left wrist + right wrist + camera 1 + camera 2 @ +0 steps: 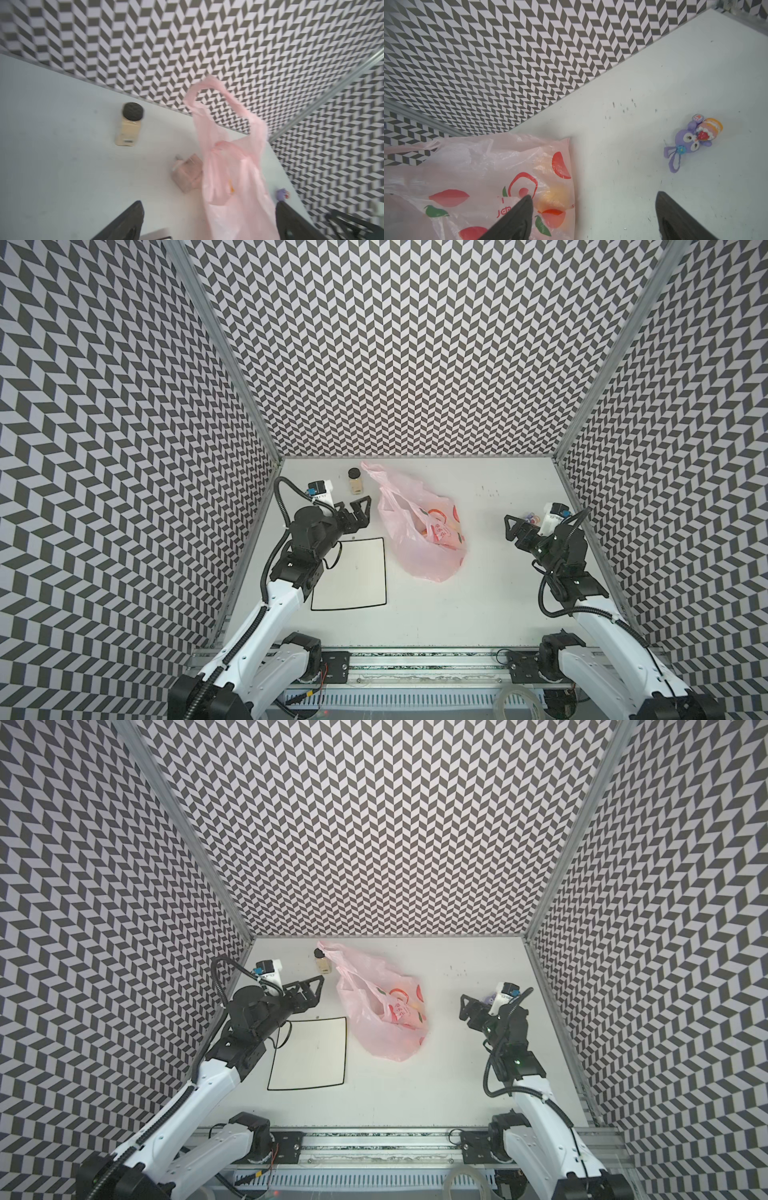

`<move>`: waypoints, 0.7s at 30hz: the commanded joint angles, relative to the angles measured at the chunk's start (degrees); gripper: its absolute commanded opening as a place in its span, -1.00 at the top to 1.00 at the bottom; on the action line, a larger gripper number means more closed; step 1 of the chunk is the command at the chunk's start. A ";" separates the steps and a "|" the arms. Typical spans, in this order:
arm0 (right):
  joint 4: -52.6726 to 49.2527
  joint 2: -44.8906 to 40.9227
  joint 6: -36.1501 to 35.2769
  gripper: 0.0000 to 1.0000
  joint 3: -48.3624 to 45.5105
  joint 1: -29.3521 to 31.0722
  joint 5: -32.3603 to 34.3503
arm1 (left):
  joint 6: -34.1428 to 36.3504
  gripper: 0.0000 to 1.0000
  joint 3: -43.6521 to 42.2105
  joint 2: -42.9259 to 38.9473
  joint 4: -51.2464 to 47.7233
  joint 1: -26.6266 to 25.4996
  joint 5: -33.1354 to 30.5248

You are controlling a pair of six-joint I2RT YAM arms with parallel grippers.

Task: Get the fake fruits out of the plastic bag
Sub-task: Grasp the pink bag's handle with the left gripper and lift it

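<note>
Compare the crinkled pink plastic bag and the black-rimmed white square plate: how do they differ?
The pink plastic bag is crumpled and bulging, one handle standing up; the black-rimmed square plate lies flat. The bag bears red fruit prints; the plate is plain white. Both rest on the table.

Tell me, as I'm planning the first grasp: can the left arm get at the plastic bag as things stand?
Probably yes. The left gripper stands open right beside the plastic bag, only bare table between them; the jar sits farther back.
</note>
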 commanded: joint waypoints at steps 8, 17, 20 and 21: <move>-6.36 -0.20 -0.03 -0.79 7.02 0.95 -4.64 | -15.31 -0.89 12.20 4.87 -13.91 -9.66 -6.80; -6.45 0.95 -0.02 -0.77 8.83 2.06 -4.04 | -18.87 -0.25 19.02 16.21 -15.34 -12.73 -10.94; -6.92 0.95 0.31 -0.77 8.96 2.03 -3.68 | -20.58 -0.24 19.55 19.10 -15.02 -12.76 -11.24; -7.08 0.98 0.33 -0.76 8.99 2.07 -3.61 | -21.08 -0.26 19.59 19.80 -14.44 -12.79 -10.92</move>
